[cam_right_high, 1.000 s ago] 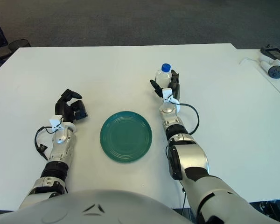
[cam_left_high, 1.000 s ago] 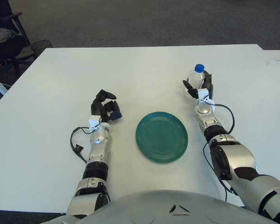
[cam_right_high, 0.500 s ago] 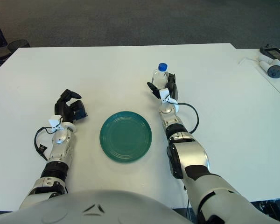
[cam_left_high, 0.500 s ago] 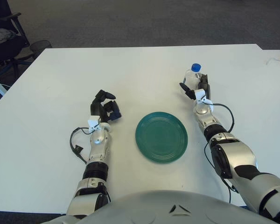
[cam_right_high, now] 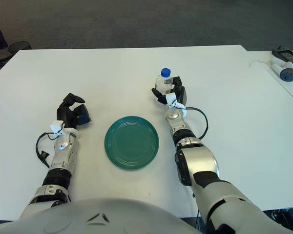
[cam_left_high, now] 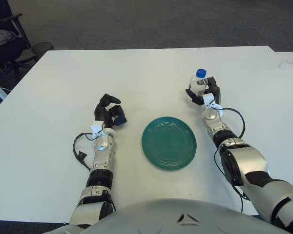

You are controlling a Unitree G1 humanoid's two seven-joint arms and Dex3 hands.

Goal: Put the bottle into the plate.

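A small clear bottle [cam_left_high: 198,83] with a blue cap stands upright in my right hand [cam_left_high: 202,92], whose fingers are closing around its body. It is up and to the right of the round green plate [cam_left_high: 169,143], which lies flat on the white table with nothing on it. My left hand [cam_left_high: 109,111] shows to the left of the plate with its fingers curled and nothing in them.
The white table [cam_left_high: 136,78] stretches wide behind and to both sides of the plate. A chair and a wire bin [cam_left_high: 43,48] stand on the floor at the far left. In the right eye view, small devices [cam_right_high: 284,68] lie on a neighbouring table at the right edge.
My right hand has begun to close around the bottle, which has shifted a little to the left. The left hand and the plate have not moved.
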